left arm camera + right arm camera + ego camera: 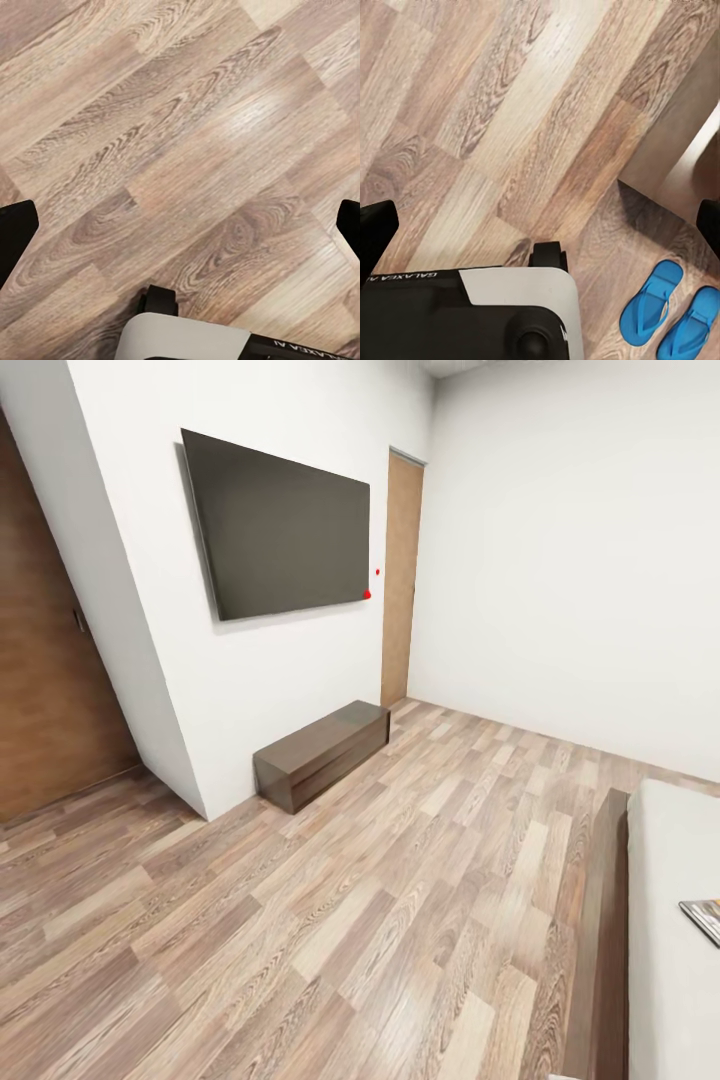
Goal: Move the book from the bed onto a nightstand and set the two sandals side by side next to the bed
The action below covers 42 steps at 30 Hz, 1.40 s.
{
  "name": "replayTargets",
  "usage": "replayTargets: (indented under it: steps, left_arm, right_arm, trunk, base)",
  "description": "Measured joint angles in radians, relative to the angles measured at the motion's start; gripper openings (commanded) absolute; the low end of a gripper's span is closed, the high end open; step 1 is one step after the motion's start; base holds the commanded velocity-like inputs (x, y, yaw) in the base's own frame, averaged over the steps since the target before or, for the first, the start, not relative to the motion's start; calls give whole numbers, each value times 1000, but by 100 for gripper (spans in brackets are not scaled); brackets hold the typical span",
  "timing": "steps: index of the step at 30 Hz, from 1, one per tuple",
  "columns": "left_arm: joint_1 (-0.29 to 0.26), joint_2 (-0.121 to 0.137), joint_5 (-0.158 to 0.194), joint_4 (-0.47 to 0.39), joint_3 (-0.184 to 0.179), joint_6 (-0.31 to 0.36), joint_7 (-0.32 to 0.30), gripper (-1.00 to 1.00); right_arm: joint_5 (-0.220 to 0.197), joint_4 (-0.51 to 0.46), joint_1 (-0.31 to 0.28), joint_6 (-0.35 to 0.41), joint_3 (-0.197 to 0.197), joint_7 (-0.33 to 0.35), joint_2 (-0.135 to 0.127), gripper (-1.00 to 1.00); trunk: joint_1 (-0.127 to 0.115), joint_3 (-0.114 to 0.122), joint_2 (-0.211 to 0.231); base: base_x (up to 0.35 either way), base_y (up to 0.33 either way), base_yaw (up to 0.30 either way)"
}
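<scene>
Lying on wood-grain planks, two oval blue sandals point(673, 315), both hands point(540, 225) gaping, empty

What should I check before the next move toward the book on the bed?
1. Thin dark-covered book on the light-grey mattress: ok, at the head view's right edge.
2. Pair of bright blue sandals on the wood-plank floor, side by side: ok.
3. Sandals next to the dark brown bed frame: cannot tell.
4. Left gripper empty, jaws apart: ok.
5. Right gripper empty, jaws apart: ok.
6. Nightstand located: not ok.
</scene>
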Motion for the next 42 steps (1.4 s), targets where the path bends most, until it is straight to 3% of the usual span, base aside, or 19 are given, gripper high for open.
replayTargets:
  steps: [11, 24, 42]
  left_arm:
    - [0, -1, 1, 0, 0, 0, 0, 100]
    - [0, 0, 2, 0, 0, 0, 1, 100]
    - [0, 0, 2, 0, 1, 0, 2, 100]
  right_arm:
    - [0, 0, 0, 0, 0, 0, 0, 100]
    - [0, 0, 0, 0, 0, 1, 0, 100]
    - [0, 0, 0, 0, 0, 0, 0, 100]
  trunk:
    - [0, 16, 0]
    - [0, 17, 0]
    - [-69, 74, 126]
  base:
    - [0, 0, 0]
    - [0, 0, 0]
    - [0, 0, 0]
